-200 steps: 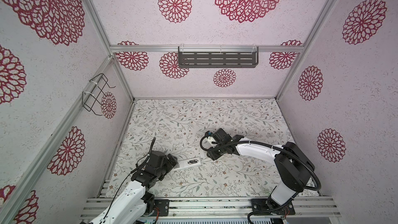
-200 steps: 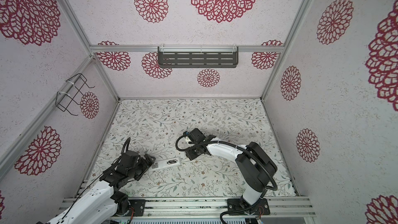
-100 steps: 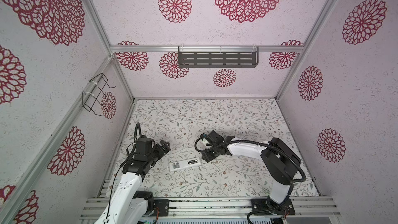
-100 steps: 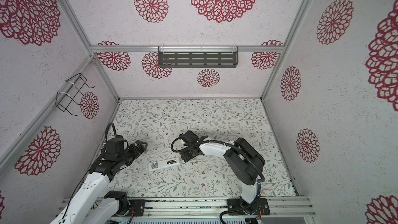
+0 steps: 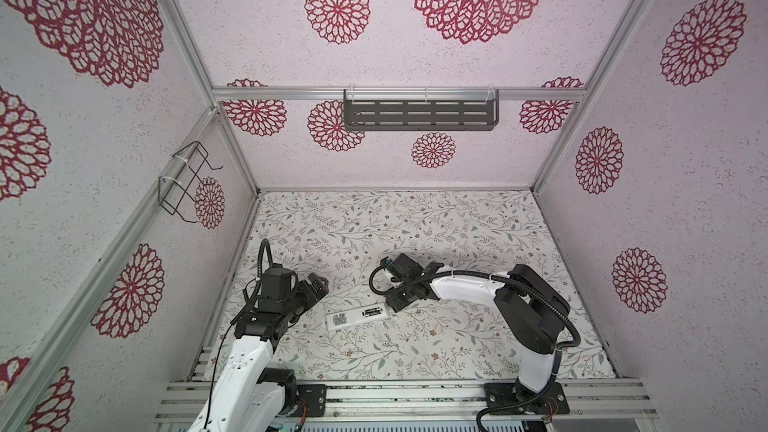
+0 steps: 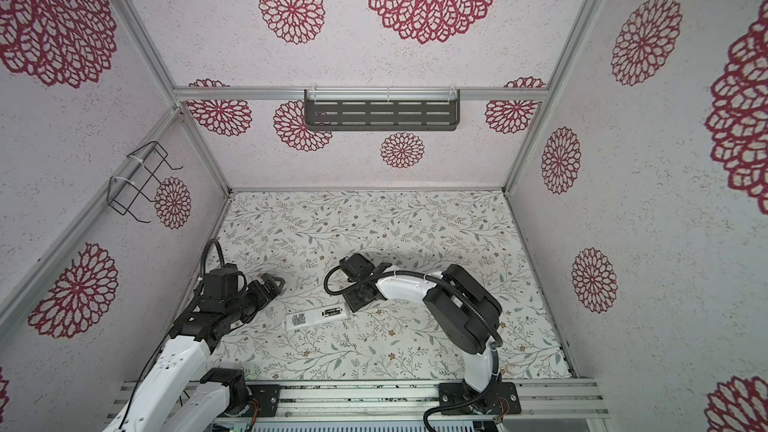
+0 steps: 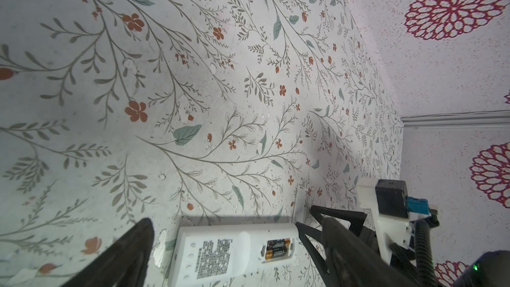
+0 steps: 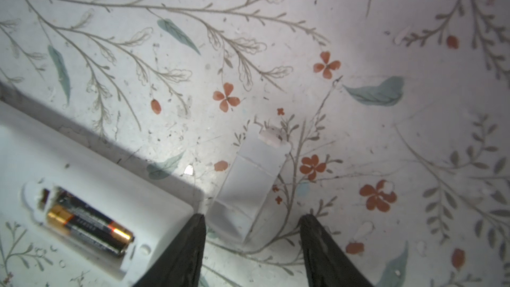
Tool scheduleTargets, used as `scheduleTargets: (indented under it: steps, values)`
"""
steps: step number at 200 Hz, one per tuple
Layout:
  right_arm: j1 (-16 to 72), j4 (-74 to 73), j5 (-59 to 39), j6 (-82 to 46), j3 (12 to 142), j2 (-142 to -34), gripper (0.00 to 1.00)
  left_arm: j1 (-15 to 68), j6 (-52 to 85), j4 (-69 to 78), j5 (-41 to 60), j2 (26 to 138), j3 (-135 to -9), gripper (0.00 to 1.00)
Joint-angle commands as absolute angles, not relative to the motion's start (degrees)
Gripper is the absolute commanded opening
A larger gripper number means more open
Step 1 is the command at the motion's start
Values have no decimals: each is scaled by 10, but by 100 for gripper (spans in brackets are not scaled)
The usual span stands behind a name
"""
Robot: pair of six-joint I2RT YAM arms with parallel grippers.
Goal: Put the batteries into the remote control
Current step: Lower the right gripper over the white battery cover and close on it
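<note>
The white remote control (image 5: 351, 320) (image 6: 309, 319) lies back up on the floral table, near its front and a little left of centre. Two batteries (image 5: 372, 312) (image 6: 331, 312) sit side by side in its open bay. The left wrist view shows the remote control (image 7: 220, 252) and batteries (image 7: 278, 248), as does the right wrist view (image 8: 82, 167) (image 8: 88, 223). My left gripper (image 5: 318, 284) (image 6: 274, 284) (image 7: 239, 220) is open, apart from the remote's left end. My right gripper (image 5: 397, 305) (image 6: 357, 305) (image 8: 252, 216) is open at the remote's right end.
A loose pale bay cover (image 8: 252, 178) (image 7: 299, 208) lies flat on the table just off the remote's right end, between my right fingertips. A grey shelf (image 5: 419, 115) hangs on the back wall and a wire rack (image 5: 187, 180) on the left wall. Aluminium rails (image 5: 395, 398) border the front.
My left gripper has lifted away from the remote's left end. My right gripper has shifted slightly left and forward. The remote has barely moved.
</note>
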State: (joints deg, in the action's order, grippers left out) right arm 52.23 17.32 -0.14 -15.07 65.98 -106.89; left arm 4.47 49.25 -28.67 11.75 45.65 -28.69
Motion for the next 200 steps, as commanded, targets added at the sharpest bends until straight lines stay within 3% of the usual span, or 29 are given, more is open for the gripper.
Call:
scheduleTargets:
  steps: [1, 72, 142, 170, 200]
  values:
    - [522, 214, 34, -157, 630, -1051, 58, 39, 483, -287, 125, 451, -283, 97]
    - [474, 214, 60, -154, 583, -1019, 57, 39, 484, -285, 128, 446, -282, 97]
    - [477, 171, -101, -124, 677, -1059, 70, 39, 484, -285, 128, 443, -281, 98]
    - [491, 187, -79, -127, 723, -1098, 71, 39, 487, -286, 128, 432, -279, 97]
    - [517, 238, 16, -128, 750, -1126, 71, 38, 484, -283, 132, 437, -281, 97]
